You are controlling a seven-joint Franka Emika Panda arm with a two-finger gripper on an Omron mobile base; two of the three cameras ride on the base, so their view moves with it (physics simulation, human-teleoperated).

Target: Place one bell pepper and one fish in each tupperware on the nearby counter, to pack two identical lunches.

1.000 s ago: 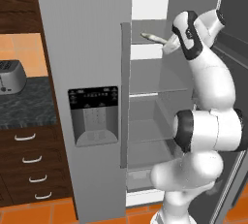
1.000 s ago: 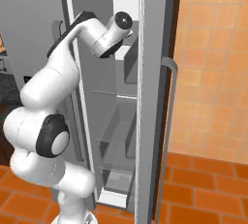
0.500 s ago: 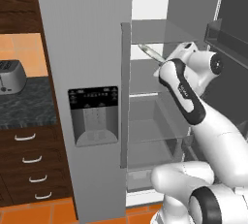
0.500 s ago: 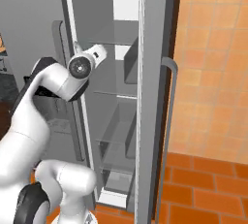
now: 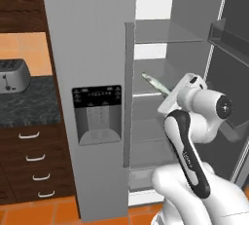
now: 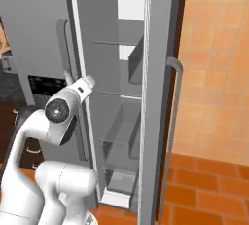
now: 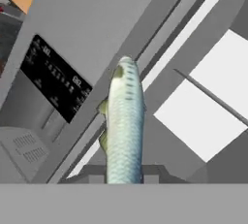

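A slim, pale silvery-green fish [image 7: 125,121] runs straight up between my finger tips, and my gripper [image 7: 125,177] is shut on its tail end. From the left base, the fish [image 5: 155,84] juts up and left out of my gripper [image 5: 167,95], in front of the open fridge's middle shelf. The right base view has the fish [image 6: 68,77] poking out beside the fridge's left door. The dark speckled counter [image 5: 26,106] lies to the left of the fridge. The bell pepper and the tupperware are out of view.
The fridge's closed left door with its dispenser panel [image 5: 97,114] stands just left of my hand. The open right door [image 5: 228,78] with its bins hangs at the right. Glass shelves [image 5: 165,36] lie behind. A silver toaster [image 5: 12,75] sits on the counter above wooden drawers [image 5: 31,158].
My arm has folded down and back from the upper shelf. The hand now sits lower, at the fridge's middle, still gripping the fish. The views themselves have shifted slightly.
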